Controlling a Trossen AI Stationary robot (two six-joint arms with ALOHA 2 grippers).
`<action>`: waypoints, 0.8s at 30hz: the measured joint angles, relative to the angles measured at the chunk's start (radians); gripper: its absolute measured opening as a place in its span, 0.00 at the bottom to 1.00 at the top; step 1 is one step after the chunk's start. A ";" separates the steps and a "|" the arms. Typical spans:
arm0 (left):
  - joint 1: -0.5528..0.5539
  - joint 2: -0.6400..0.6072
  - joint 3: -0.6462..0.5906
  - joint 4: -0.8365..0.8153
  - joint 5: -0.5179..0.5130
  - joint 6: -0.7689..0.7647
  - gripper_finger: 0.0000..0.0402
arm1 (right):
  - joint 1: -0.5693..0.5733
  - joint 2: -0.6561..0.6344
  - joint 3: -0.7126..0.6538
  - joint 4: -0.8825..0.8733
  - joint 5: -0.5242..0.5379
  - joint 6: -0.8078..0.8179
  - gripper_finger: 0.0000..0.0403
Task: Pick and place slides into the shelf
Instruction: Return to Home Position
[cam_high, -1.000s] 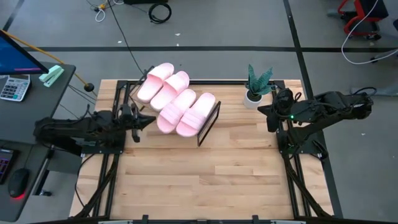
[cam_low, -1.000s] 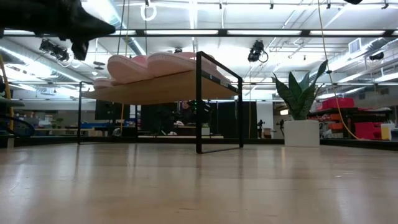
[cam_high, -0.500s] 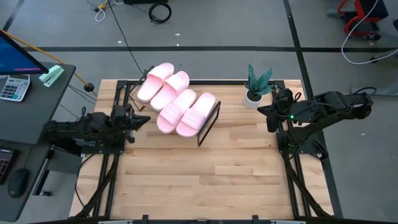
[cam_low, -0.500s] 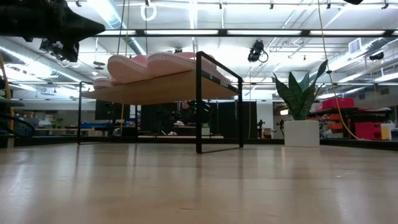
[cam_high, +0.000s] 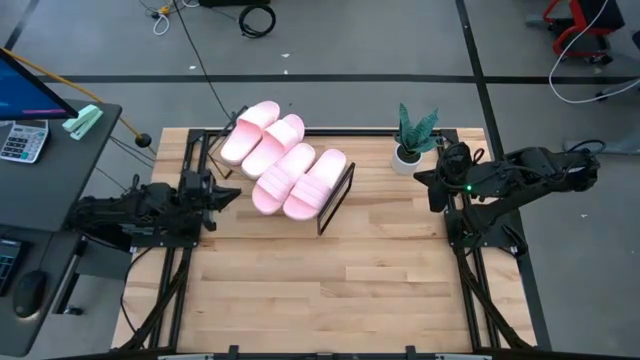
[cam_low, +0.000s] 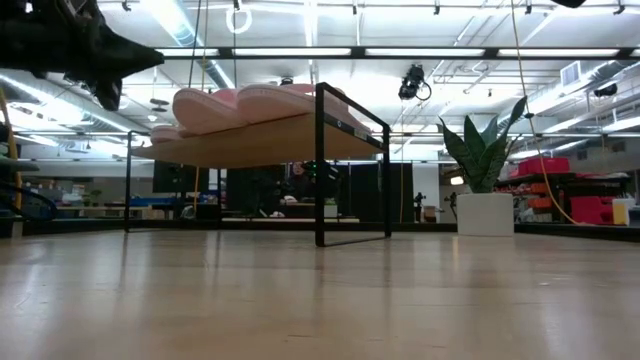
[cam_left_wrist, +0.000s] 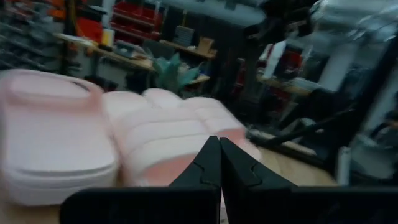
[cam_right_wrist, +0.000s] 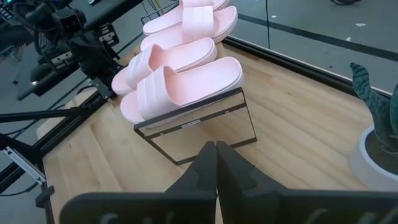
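Observation:
Several pale pink slides (cam_high: 285, 165) lie side by side on the shelf's plank top (cam_low: 270, 140), soles down, between its black wire end frames (cam_high: 336, 197). The right wrist view shows the slides (cam_right_wrist: 180, 68) from the table's right. My left gripper (cam_high: 222, 195) hovers shut at the table's left edge, level with the slides (cam_left_wrist: 124, 143) and short of them, touching nothing. My right gripper (cam_high: 435, 190) waits shut at the table's right edge, near the plant.
A small potted plant (cam_high: 412, 138) in a white pot stands at the table's far right corner. The slatted wooden tabletop (cam_high: 320, 290) stretches bare toward the near edge. A desk with a calculator (cam_high: 22, 140) sits off the table's left.
My left gripper has drawn back toward the table's left edge, away from the shelf, and stays shut. The slides and the shelf have not moved.

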 joint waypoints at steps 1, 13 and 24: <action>0.000 0.001 -0.017 0.038 0.016 -0.011 0.00 | 0.000 0.000 0.000 -0.003 0.000 0.002 0.00; -0.001 0.003 -0.158 0.268 0.023 -0.022 0.00 | 0.000 -0.001 0.000 -0.037 0.000 0.056 0.00; -0.001 0.004 -0.158 0.150 0.030 -0.011 0.00 | 0.000 -0.001 0.000 -0.047 -0.002 0.075 0.00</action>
